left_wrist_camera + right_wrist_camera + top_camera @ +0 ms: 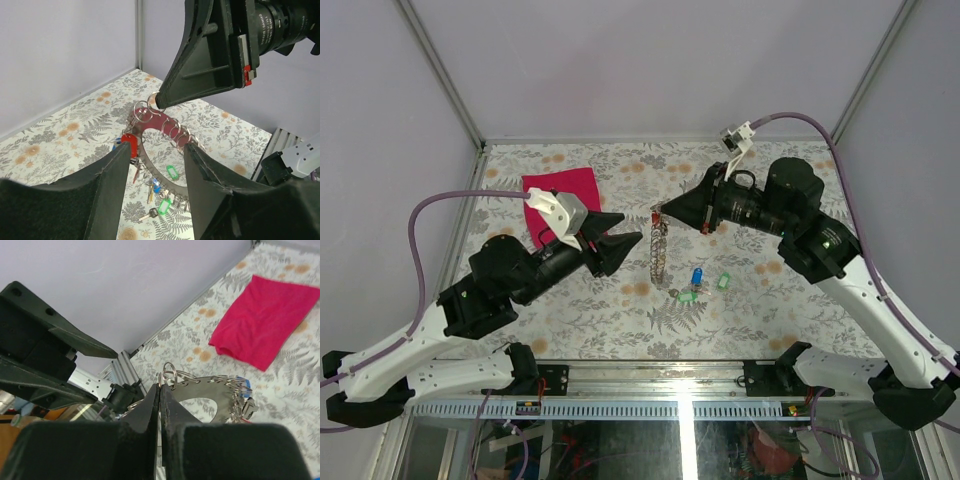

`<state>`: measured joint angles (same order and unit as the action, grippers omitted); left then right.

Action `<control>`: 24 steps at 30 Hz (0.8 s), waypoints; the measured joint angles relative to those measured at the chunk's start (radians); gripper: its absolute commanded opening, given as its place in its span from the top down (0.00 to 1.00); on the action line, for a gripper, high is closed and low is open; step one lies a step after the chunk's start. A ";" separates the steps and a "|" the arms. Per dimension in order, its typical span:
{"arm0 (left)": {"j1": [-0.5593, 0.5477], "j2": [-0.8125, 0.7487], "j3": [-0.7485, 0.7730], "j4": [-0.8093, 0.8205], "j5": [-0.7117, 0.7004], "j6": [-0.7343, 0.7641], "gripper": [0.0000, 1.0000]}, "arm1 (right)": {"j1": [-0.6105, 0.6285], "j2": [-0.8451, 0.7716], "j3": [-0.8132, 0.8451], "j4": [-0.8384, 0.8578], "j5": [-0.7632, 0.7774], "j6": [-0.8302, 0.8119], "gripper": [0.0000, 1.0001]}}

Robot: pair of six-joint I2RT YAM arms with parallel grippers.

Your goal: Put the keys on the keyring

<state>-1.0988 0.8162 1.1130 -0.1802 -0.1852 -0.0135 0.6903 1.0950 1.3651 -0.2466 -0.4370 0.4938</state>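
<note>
The keyring (659, 255), a wide grey metal ring with small wire loops crowding its jagged edge, is standing upright on edge over the middle of the desk (570, 310). The closed right gripper (658, 212) is pinching its top. A red-tagged key (129, 142) is hanging at its rim. Three loose keys are lying on the desk just beside the ring: a blue-tagged key (697, 276), a green-tagged key (725, 281) and a second green-tagged key (687, 295), which is lying nearest the front edge.
</note>
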 measured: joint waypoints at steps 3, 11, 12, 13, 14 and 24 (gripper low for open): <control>0.000 0.002 0.000 -0.001 -0.011 0.008 0.51 | -0.017 0.016 -0.002 -0.011 -0.022 0.073 1.00; 0.000 0.003 -0.005 -0.006 -0.023 0.010 0.51 | -0.087 -0.015 -0.250 0.320 -0.101 0.365 1.00; 0.000 0.003 -0.005 -0.006 -0.023 0.010 0.51 | -0.089 -0.018 -0.284 0.369 -0.097 0.392 1.00; 0.000 0.003 -0.005 -0.006 -0.023 0.010 0.51 | -0.090 -0.022 -0.318 0.420 -0.092 0.415 1.00; 0.000 0.003 -0.005 -0.006 -0.023 0.010 0.51 | -0.090 -0.028 -0.345 0.457 -0.082 0.433 1.00; 0.000 0.007 -0.005 -0.006 -0.022 0.010 0.51 | -0.090 -0.144 -0.538 0.853 0.079 0.452 1.00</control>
<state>-1.0988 0.8234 1.1084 -0.1867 -0.2070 -0.0040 0.5999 0.9512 0.8268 0.6064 -0.3580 0.9463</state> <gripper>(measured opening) 0.491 0.010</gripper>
